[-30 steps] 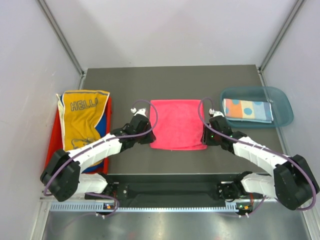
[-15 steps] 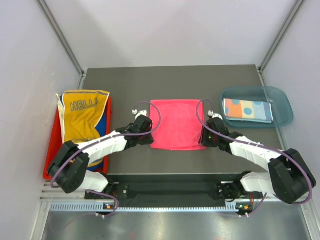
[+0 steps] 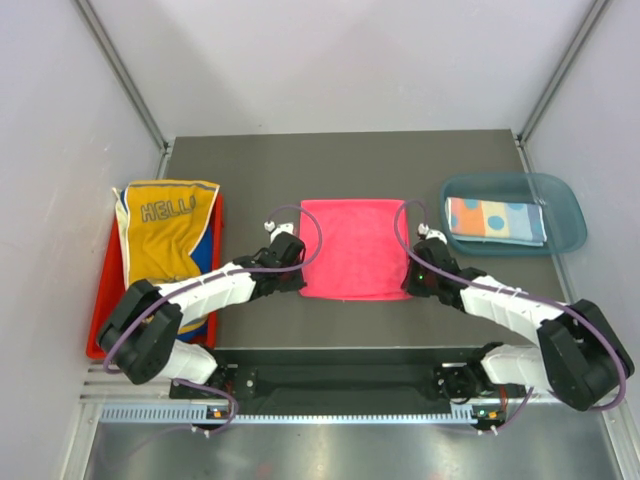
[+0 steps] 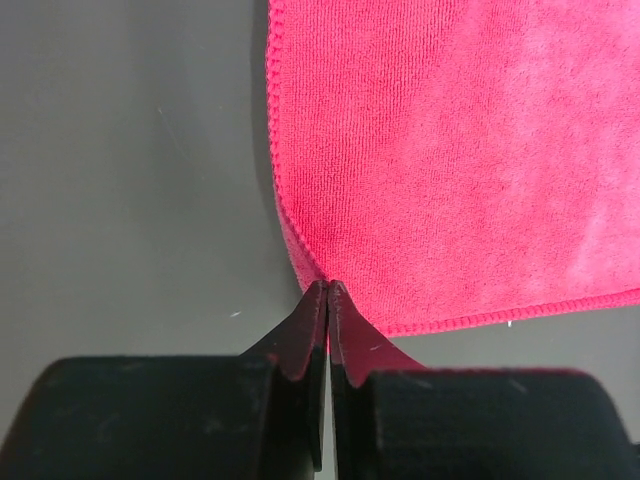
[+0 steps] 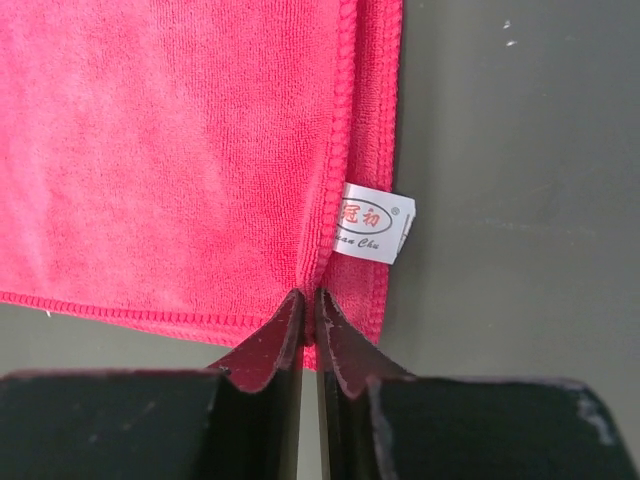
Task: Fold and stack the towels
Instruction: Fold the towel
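dark grey worktop, pale walls on three sides. pink towel lies flat at frame centre in the top view, edges roughly square to the worktop

left arm comes in from lower left; left jaws sit at the towel's lower-left corner. left wrist view: tips pressed together with no gap, corner of the cloth pinched between them, rest of the towel flat on the worktop above and right of the tips

right arm comes in from lower right; right jaws at the lower-right corner. right wrist view: tips closed on the bottom hem, cloth puckered up into the pinch. two hem lines run side by side along the right edge there; white label with red print sticks out just up and right of the tips

yellow "HELLO" towel at frame left, draped over the red tray, blue showing along its right edge. teal bin at frame right holds a folded dotted towel, light blue with orange patches. both well apart from the pink towel, one on each side
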